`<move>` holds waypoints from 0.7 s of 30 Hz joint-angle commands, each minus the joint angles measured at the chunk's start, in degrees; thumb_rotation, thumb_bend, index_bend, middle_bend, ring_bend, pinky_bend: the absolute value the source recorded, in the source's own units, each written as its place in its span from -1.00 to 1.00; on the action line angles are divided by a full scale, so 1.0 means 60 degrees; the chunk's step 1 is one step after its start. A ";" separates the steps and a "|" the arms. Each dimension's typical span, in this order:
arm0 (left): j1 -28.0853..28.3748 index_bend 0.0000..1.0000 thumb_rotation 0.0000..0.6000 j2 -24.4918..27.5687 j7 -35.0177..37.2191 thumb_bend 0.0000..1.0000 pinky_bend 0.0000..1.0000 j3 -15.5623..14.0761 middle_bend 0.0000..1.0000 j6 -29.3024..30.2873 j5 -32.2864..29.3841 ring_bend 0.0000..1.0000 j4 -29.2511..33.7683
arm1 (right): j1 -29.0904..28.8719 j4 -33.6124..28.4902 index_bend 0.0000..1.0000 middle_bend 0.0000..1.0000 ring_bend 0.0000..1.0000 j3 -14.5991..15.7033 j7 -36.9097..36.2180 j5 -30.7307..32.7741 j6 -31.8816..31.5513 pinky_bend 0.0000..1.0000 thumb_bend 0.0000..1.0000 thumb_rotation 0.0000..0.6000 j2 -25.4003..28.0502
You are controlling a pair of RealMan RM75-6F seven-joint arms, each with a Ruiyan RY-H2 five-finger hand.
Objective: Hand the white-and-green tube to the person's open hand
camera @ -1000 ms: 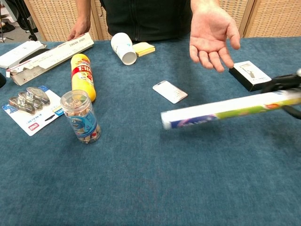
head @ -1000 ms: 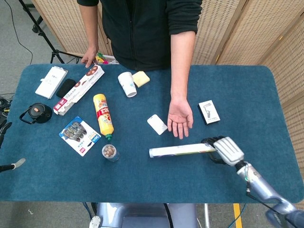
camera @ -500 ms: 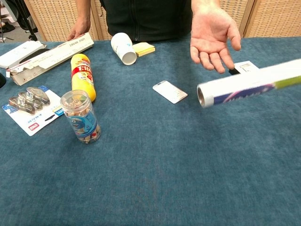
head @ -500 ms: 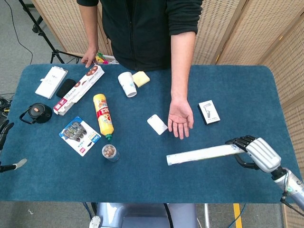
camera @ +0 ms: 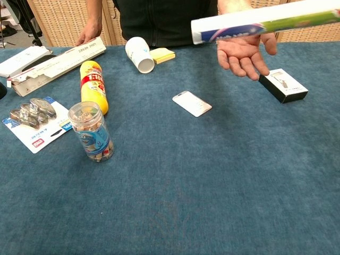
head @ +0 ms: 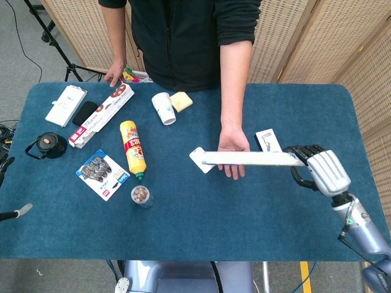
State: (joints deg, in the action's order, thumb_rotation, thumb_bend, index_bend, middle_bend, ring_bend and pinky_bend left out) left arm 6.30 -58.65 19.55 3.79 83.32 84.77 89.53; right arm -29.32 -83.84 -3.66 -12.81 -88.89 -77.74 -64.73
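My right hand (head: 317,169) grips one end of the long white-and-green tube (head: 250,159), held roughly level above the table. The tube (camera: 263,20) crosses over the person's open palm (camera: 241,53); in the head view that palm (head: 231,145) shows partly under the tube. Whether tube and palm touch I cannot tell. The chest view does not show my right hand. At the far left edge of the head view a dark piece of my left hand (head: 5,166) shows, its fingers too little seen to judge.
A black-and-white box (head: 269,143) lies by the palm, a white card (head: 201,160) under the tube's free end. Yellow bottle (head: 134,149), clear jar (head: 141,196), white cup (head: 164,108), sticky notes (head: 181,101), long box (head: 101,114), blister pack (head: 102,174) fill the left half.
My right hand has lifted the tube and carried it away from the near edge, from low over the table to above the person's open palm.
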 commanded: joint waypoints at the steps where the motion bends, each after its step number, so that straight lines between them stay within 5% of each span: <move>1: 0.0005 -0.97 1.00 0.0022 0.0084 -1.00 -1.00 0.0012 -1.00 -0.0029 -0.0029 -1.00 -0.0040 | -0.0358 -0.0922 0.25 0.27 -0.04 -0.0605 0.1688 0.1076 0.0819 -0.12 0.76 1.00 -0.0434; 9: 0.0001 -0.97 1.00 0.0056 0.0221 -1.00 -1.00 0.0003 -1.00 -0.0030 -0.0001 -1.00 -0.0081 | -0.0408 -0.1548 0.23 0.20 -0.07 -0.0885 0.3267 0.2130 0.1248 -0.12 0.76 1.00 -0.0949; 12: -0.0013 -0.97 1.00 0.0067 0.0253 -1.00 -1.00 0.0010 -1.00 -0.0002 -0.0005 -1.00 -0.0080 | -0.0427 -0.1839 -0.25 -0.33 -0.52 -0.0848 0.3261 0.2353 0.1629 -0.24 0.69 1.00 -0.0781; 15: -0.0017 -0.97 1.00 0.0074 0.0280 -1.00 -1.00 0.0017 -1.00 0.0004 -0.0011 -1.00 -0.0081 | -0.0422 -0.2031 -0.79 -0.89 -0.96 -0.0838 0.3091 0.2423 0.1888 -0.52 0.27 1.00 -0.0564; 21: -0.0014 -0.97 1.00 0.0072 0.0249 -1.00 -1.00 -0.0003 -1.00 -0.0005 0.0019 -1.00 -0.0065 | -0.0278 -0.2018 -1.00 -1.00 -1.00 -0.0867 0.2505 0.2283 0.1898 -0.70 -0.08 1.00 -0.0360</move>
State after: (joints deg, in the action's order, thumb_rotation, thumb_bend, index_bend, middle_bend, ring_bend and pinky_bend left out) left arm 6.21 -58.22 21.05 3.77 83.29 84.87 89.14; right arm -31.29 -95.95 -8.80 2.96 -74.88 -66.31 -67.26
